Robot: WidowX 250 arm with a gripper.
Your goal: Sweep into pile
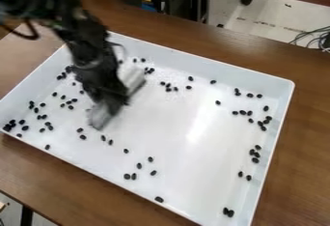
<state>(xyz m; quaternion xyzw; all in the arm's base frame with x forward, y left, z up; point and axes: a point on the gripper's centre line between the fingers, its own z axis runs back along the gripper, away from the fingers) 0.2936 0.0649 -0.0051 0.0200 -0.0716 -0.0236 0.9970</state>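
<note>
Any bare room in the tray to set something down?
Yes: the middle of the tray, bordered by the pale block on picture left and black beans along the right wall. Crowded: picture left, beans scattered, gripper in the way.

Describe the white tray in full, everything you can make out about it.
The tray is large, white and shallow, with a low raised wall, a rounded corner at right and a smooth, plastic-looking surface with a bright glare patch. It lies flat on the brown table, turned at an angle, its lowest corner cut off by the picture's edge. Small dark beans lie scattered across its floor. The gripper and a pale tool are over its left part; blur hides whether the tool touches it.
</note>
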